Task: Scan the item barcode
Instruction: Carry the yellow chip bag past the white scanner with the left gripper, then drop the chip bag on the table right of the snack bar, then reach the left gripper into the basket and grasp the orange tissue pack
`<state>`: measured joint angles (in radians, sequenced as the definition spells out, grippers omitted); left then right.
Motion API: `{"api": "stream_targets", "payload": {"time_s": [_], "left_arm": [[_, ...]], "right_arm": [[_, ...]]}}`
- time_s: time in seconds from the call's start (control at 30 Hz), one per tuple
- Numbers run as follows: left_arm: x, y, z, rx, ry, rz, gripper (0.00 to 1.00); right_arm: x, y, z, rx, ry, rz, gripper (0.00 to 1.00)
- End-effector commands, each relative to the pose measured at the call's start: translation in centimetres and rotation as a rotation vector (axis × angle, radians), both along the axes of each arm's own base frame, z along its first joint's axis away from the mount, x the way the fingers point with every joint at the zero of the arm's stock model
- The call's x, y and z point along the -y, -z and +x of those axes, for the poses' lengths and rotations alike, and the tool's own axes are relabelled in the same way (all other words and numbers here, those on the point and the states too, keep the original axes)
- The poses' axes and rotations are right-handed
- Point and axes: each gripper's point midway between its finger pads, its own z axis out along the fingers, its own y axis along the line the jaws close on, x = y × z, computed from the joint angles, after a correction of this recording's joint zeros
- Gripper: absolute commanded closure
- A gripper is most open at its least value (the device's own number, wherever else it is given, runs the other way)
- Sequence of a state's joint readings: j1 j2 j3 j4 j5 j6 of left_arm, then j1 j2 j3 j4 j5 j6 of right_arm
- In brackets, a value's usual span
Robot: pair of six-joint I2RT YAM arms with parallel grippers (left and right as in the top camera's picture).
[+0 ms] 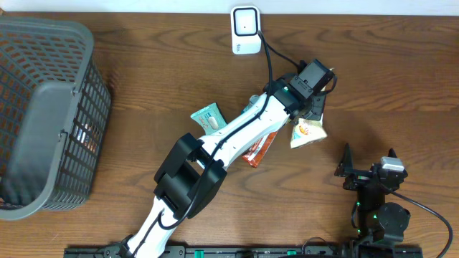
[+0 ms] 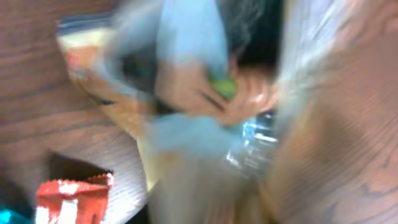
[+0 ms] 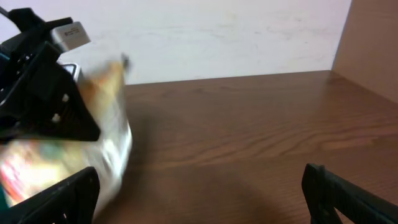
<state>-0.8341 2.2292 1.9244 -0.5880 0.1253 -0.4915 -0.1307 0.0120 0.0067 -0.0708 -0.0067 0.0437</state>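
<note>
While the right jaws gape empty, the left jaws (state too blurred to tell) are at the snack bag (image 1: 308,133).

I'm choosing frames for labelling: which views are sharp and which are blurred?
Overhead: sharp and evenly lit, white barcode scanner crisp. Left wrist: heavy motion blur smears the clear yellowish snack bag. Right wrist: bag blurred, brown wooden table sharper.

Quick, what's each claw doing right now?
Left claw: at the white-and-yellow plastic snack bag; grip cannot be told.
Right claw: open, empty.
</note>
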Motion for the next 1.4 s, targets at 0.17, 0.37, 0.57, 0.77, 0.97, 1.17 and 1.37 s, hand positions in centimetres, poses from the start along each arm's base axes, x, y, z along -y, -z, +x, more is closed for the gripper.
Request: {"api": "stream_targets", "payload": {"time_s": [0.17,0.37,0.57,0.77,0.97,1.17,1.37], "left_arm": [[-0.7,1.0,-0.2,-0.020,-0.007,0.035,0.44],[-0.7,-1.0,-0.2,0.008,0.001,0.010,0.37],[-1.2,-5.6,-0.7,0.072,0.031,-0.027,0.22],[-2.2,-12.5,-1.6,0.201,0.104,-0.075,0.17],[-6.5,-20.5,-2.6,0.385,0.091,-0.054,0.17],[-15.0,-27.8,-3.3,0.582,-0.046,0.059,0.16],[-27.2,-33.1,-2.6,0.689,-0.353,0.141,0.16]], "right_arm": [[0.2,0.0,-0.1,0.001,0.009,-0.001,0.01],[0.2,0.0,-0.1,0.001,0.009,-0.001,0.01],[0.2,0.0,-0.1,0.001,0.009,-0.001,0.01],[0.2,0.0,-0.1,0.001,0.009,-0.001,0.01],[0.2,0.0,-0.1,0.001,0.009,-0.001,0.01],[0.2,0.0,-0.1,0.001,0.009,-0.001,0.01],[0.2,0.0,-0.1,0.001,0.009,-0.001,0.01]]}}
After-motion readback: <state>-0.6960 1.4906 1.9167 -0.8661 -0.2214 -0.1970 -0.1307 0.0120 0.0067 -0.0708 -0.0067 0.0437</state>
